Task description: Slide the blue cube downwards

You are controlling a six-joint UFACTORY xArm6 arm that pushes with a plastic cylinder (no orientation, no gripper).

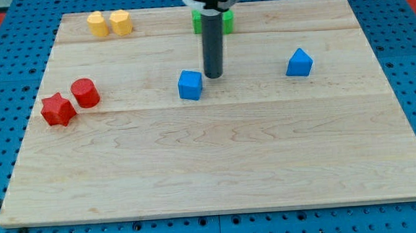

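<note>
The blue cube [190, 85] sits on the wooden board [218, 166] a little left of the middle, in the upper half. My tip [213, 76] stands just to the cube's upper right, very close to its top right corner, perhaps touching it. The dark rod rises from there to the view's top edge.
A second blue block [299, 63], pointed on top, lies to the right. A red star [57, 110] and a red cylinder [85, 93] sit at the left. Two yellow blocks [110, 23] stand at the top left. A green block [198, 21] is partly hidden behind the rod.
</note>
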